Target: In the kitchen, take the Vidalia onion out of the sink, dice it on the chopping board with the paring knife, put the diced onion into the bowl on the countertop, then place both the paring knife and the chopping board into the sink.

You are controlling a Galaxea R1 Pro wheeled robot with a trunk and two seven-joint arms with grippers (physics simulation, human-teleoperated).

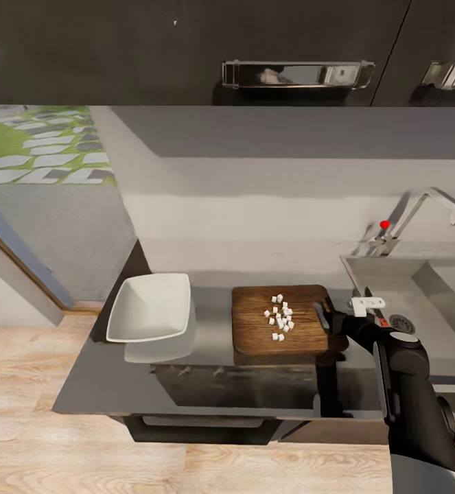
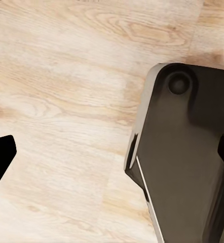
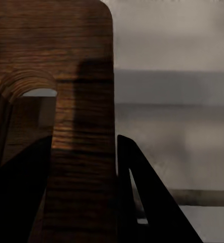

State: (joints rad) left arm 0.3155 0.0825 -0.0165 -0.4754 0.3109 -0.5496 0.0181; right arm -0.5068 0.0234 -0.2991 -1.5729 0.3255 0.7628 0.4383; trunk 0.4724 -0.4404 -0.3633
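The brown chopping board (image 1: pixel 254 329) is held above the grey countertop (image 1: pixel 103 384), with several small white cubes of diced Vidalia onion (image 1: pixel 280 318) scattered on its middle. My right gripper (image 1: pixel 331 321) is at the board's right end. In the right wrist view its fingers (image 3: pixel 142 197) clamp the wooden strip (image 3: pixel 84 152) between the slot handle and the board's edge. The white bowl (image 1: pixel 149 307) stands left of the board and holds nothing. A small red bit (image 1: pixel 384 321) shows in the sink (image 1: pixel 426 288) beside my wrist, perhaps the paring knife. My left gripper (image 2: pixel 112 152) hangs open over the floor.
The steel tap (image 1: pixel 419 209) with its red dot rises behind the sink, and the drain (image 1: pixel 402 322) sits near my right forearm. Dark wall cabinets (image 1: pixel 186 48) hang above. The countertop ends left of the bowl. Pale wood floor (image 2: pixel 66 76) and the robot's dark base (image 2: pixel 188 162) lie below.
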